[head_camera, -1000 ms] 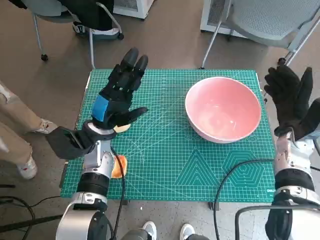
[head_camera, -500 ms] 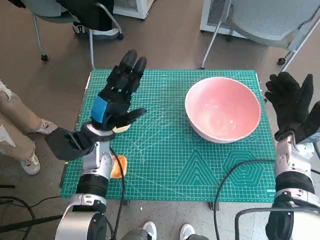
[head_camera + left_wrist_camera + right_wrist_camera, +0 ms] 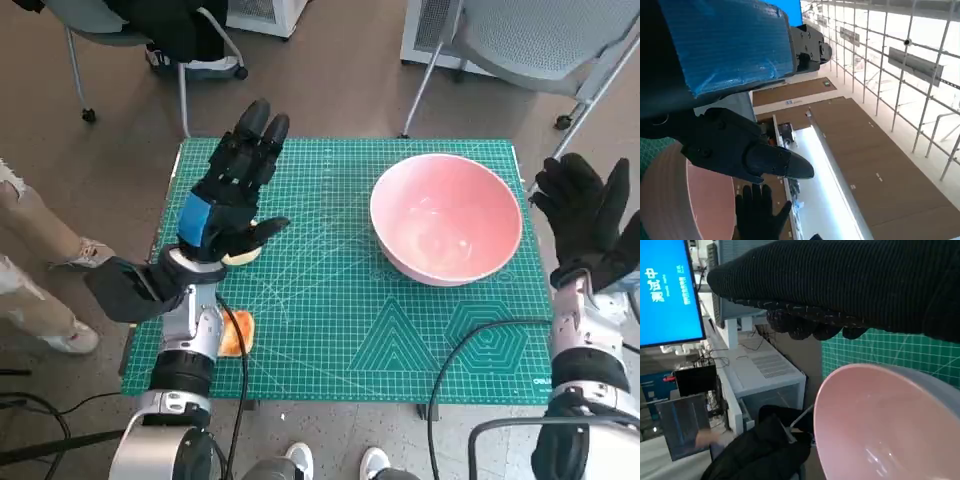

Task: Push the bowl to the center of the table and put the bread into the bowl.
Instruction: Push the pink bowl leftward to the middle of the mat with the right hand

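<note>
A pink bowl [image 3: 446, 215] stands on the right half of the green mat [image 3: 330, 320], close to its right edge. My right hand [image 3: 585, 215] is raised just beyond that edge beside the bowl, fingers spread and empty. Over the mat's left part hovers my left hand [image 3: 230, 195], fingers stretched out, holding nothing. An orange-brown piece of bread [image 3: 236, 333] lies near the front left corner, half hidden by my left forearm. A pale rounded piece [image 3: 243, 257] peeks out under the left thumb. The right wrist view shows the glove [image 3: 850, 285] above the bowl [image 3: 880, 425].
A grey chair [image 3: 540, 40] stands behind the table on the right, and a chair with dark clothing [image 3: 170, 30] on the left. A person's leg [image 3: 30, 250] is at the left. A black cable [image 3: 470, 340] crosses the mat's front right.
My right hand has sunk a little toward me beside the bowl. The left hand has drifted slightly left. The person's leg on the left has shifted. Bowl and bread have not moved.
</note>
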`<action>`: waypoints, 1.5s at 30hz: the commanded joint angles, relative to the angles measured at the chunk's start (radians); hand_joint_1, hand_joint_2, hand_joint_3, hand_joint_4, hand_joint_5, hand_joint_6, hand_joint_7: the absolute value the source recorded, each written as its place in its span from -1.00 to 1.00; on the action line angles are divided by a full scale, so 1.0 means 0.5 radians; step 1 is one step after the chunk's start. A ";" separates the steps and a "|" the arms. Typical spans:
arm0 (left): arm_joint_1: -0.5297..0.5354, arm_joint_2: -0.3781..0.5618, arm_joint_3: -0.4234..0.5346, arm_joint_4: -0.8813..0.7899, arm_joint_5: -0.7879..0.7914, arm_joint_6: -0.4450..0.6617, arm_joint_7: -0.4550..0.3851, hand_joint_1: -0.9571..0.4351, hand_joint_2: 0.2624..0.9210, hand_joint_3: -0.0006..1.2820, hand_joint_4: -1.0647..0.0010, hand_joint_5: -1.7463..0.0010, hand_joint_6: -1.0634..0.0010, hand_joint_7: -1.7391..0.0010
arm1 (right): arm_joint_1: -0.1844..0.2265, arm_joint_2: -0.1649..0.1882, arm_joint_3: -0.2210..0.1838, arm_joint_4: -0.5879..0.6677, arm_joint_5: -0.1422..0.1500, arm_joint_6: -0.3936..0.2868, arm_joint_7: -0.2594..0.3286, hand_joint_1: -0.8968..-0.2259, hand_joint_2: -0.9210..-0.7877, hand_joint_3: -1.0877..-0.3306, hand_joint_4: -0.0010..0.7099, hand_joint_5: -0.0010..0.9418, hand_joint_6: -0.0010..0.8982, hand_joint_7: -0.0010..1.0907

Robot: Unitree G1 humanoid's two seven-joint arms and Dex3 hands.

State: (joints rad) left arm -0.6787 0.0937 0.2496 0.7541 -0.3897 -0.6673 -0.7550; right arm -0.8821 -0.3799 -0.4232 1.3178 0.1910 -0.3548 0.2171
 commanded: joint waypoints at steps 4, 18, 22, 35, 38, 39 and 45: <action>0.026 0.024 -0.013 -0.036 0.001 0.019 0.009 -0.27 1.00 -0.85 0.93 1.00 0.66 0.98 | 0.070 0.082 0.017 0.029 -0.032 0.032 -0.056 -0.24 -1.00 0.06 -0.29 -0.97 -0.32 -0.79; 0.033 0.029 -0.016 -0.048 -0.001 0.022 0.009 -0.26 1.00 -0.85 0.93 1.00 0.65 0.98 | 0.090 0.221 0.067 0.024 -0.074 -0.013 0.019 -0.23 -1.00 -0.02 -0.34 -1.00 -0.32 -0.82; 0.035 0.032 -0.016 -0.055 -0.003 0.026 0.011 -0.26 1.00 -0.85 0.92 0.99 0.65 0.98 | 0.088 0.260 0.078 0.024 -0.083 -0.012 0.036 -0.26 -1.00 -0.03 -0.36 -1.00 -0.33 -0.83; 0.063 0.043 -0.019 -0.117 -0.010 0.061 0.023 -0.25 1.00 -0.85 0.92 1.00 0.64 0.98 | 0.071 0.399 0.070 0.020 -0.064 -0.018 0.107 -0.29 -1.00 0.02 -0.33 -0.99 -0.31 -0.83; 0.070 0.044 -0.020 -0.131 -0.009 0.066 0.028 -0.24 1.00 -0.86 0.92 1.00 0.63 0.98 | 0.065 0.432 0.070 0.020 -0.064 -0.025 0.123 -0.29 -1.00 0.04 -0.32 -0.99 -0.31 -0.83; 0.073 0.044 -0.020 -0.135 -0.008 0.069 0.030 -0.24 1.00 -0.86 0.92 1.00 0.63 0.98 | 0.062 0.444 0.071 0.020 -0.065 -0.025 0.128 -0.30 -1.00 0.05 -0.32 -0.99 -0.32 -0.84; 0.090 0.039 -0.024 -0.169 -0.006 0.085 0.042 -0.23 1.00 -0.86 0.92 1.00 0.63 0.98 | 0.053 0.479 0.083 0.020 -0.081 -0.032 0.137 -0.31 -1.00 0.06 -0.31 -0.99 -0.35 -0.85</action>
State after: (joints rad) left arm -0.6478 0.1090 0.2447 0.6884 -0.3903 -0.6341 -0.7411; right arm -0.8707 -0.1534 -0.3867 1.3174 0.1537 -0.3751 0.2785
